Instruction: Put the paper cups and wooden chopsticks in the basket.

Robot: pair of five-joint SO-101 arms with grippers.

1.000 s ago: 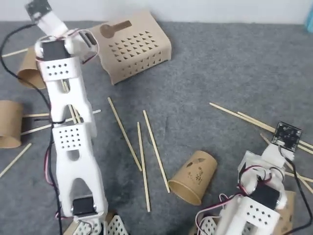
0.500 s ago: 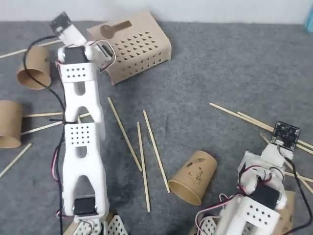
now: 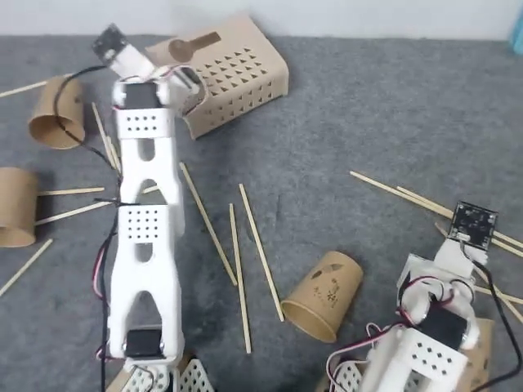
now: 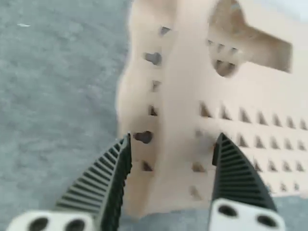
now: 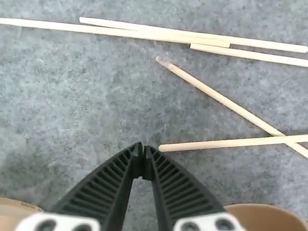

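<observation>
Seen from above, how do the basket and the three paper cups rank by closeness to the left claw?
1. Beige perforated basket, at the left gripper.
2. Top-left brown paper cup.
3. Left-edge brown paper cup.
4. Printed brown paper cup, centre.

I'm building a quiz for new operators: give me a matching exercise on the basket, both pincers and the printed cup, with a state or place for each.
Things:
1 basket
2 left pincer
3 right pincer
4 printed cup

States or places:
a shut, over loose chopsticks
b lying on its side between the arms
c open, facing the basket's holed wall
d tipped over by the far edge

Pairs: 1-d, 2-c, 3-a, 4-b
</observation>
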